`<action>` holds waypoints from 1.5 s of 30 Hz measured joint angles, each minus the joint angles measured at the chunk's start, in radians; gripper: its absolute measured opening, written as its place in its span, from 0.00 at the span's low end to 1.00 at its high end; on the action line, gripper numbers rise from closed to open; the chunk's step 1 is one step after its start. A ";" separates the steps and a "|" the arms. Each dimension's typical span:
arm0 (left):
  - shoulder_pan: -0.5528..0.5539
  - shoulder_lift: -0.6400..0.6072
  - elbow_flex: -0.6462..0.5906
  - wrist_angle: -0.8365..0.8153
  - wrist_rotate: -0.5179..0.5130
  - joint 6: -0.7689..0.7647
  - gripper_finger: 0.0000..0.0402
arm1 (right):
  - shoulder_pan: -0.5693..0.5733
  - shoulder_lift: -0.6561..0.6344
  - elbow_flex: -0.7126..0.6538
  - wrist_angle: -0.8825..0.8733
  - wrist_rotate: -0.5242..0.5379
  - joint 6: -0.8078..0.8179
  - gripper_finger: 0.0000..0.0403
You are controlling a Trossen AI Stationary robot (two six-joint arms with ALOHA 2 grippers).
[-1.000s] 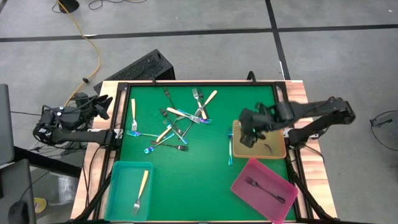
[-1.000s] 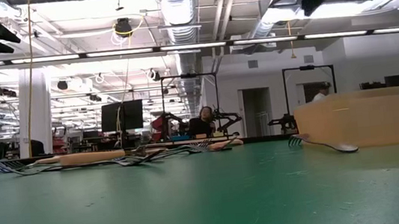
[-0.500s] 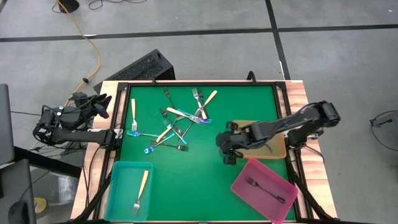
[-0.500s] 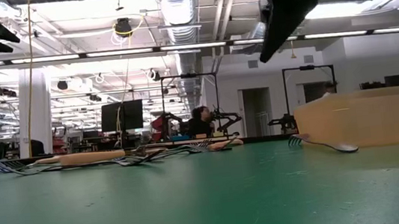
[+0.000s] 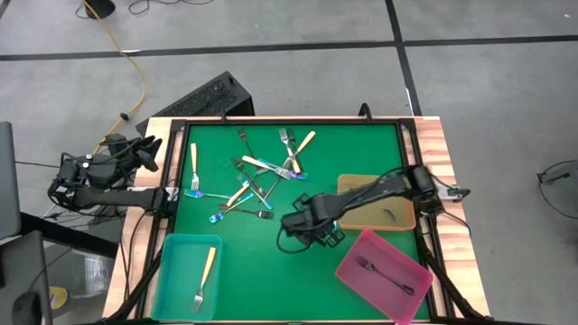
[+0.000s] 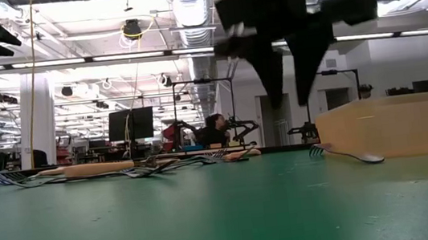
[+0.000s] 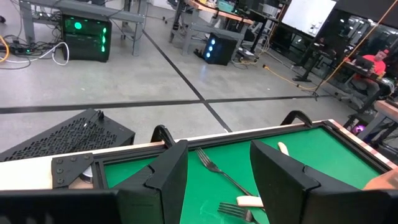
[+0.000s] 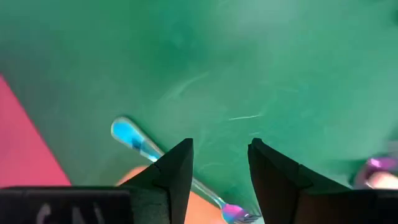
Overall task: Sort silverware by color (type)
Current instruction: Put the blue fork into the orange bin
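Loose forks [image 5: 257, 176] of cream, dark and iridescent blue kinds lie crossed on the green mat at the far left. One blue fork [image 8: 134, 140] lies flat beside the tan tray [image 5: 397, 200]. My right gripper [image 5: 307, 227] hangs open over bare mat near the table's middle, fingers pointing down and clear of the surface [image 6: 290, 95], with nothing between them. My left gripper [image 5: 144, 153] waits open beyond the table's left edge, and in its own view [image 7: 217, 186] it looks across the far left corner.
A teal tray [image 5: 172, 280] at the near left holds a cream-handled fork [image 5: 206, 271]. A pink tray [image 5: 406, 293] at the near right holds a dark fork [image 5: 384, 271]. The tan tray holds a small dark piece [image 5: 390, 215]. Bare mat lies between the pile and the trays.
My right gripper has swung from over the tan tray toward the table's left and near edges, out over the middle of the mat. It has come down and rolled about its own axis, and its fingers now point down. Its fingers have stayed open.
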State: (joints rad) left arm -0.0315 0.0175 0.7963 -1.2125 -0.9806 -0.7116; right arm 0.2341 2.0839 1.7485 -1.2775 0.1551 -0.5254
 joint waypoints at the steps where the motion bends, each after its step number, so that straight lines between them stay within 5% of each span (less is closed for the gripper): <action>1: 0.000 0.000 0.000 0.000 0.000 0.000 0.39 | 0.002 0.027 0.017 -0.024 0.000 -0.019 0.44; 11: 0.000 0.000 0.000 0.000 0.000 0.000 0.39 | 0.026 0.163 0.064 -0.241 0.002 -0.140 0.40; 30: 0.000 0.000 0.000 0.000 0.001 0.001 0.39 | 0.035 0.188 0.044 -0.182 -0.079 -0.194 0.31; 45: 0.000 0.000 0.000 0.000 0.001 0.001 0.39 | 0.034 0.188 0.027 -0.190 -0.079 -0.218 0.03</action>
State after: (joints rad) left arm -0.0315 0.0177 0.7967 -1.2127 -0.9799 -0.7109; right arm 0.2684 2.2719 1.7760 -1.4671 0.0765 -0.7438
